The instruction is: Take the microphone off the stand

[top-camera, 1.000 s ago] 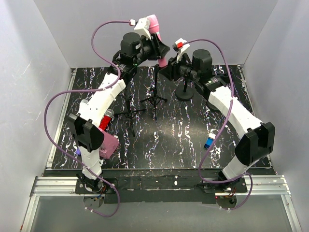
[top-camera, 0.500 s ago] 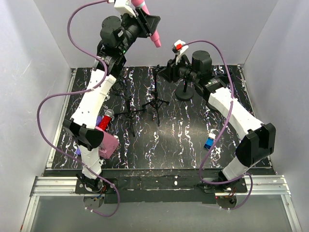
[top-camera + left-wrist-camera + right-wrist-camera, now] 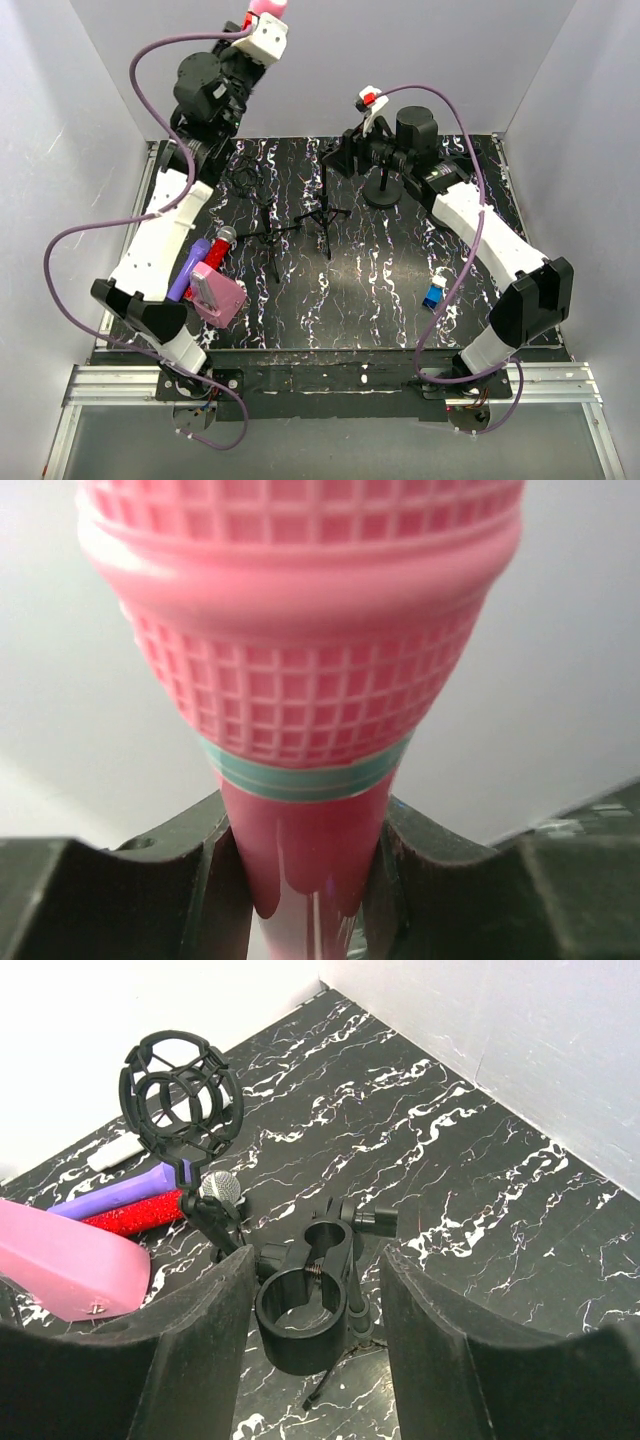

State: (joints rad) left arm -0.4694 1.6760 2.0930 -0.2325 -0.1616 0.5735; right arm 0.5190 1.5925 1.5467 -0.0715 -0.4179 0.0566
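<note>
The pink microphone (image 3: 300, 630) has a grid-patterned head and a teal band. My left gripper (image 3: 300, 880) is shut on its handle and holds it high above the back left of the table, its tip at the top edge of the top view (image 3: 267, 5). The black tripod stand (image 3: 325, 210) stands mid-table. Its round clip (image 3: 305, 1305) is empty. My right gripper (image 3: 315, 1280) is open, with a finger on each side of the clip and a gap on both sides. In the top view it (image 3: 340, 160) is at the stand's top.
A second tripod with a shock mount (image 3: 180, 1095) stands left of the stand. A red microphone (image 3: 215, 250), a purple microphone (image 3: 190, 268) and a pink case (image 3: 218, 293) lie front left. A round-base stand (image 3: 385, 195) is at the back right. A blue object (image 3: 433, 295) lies to the right.
My left arm has lifted the pink microphone up and to the left, clear of the stand's clip. The right gripper has stayed by the clip.
</note>
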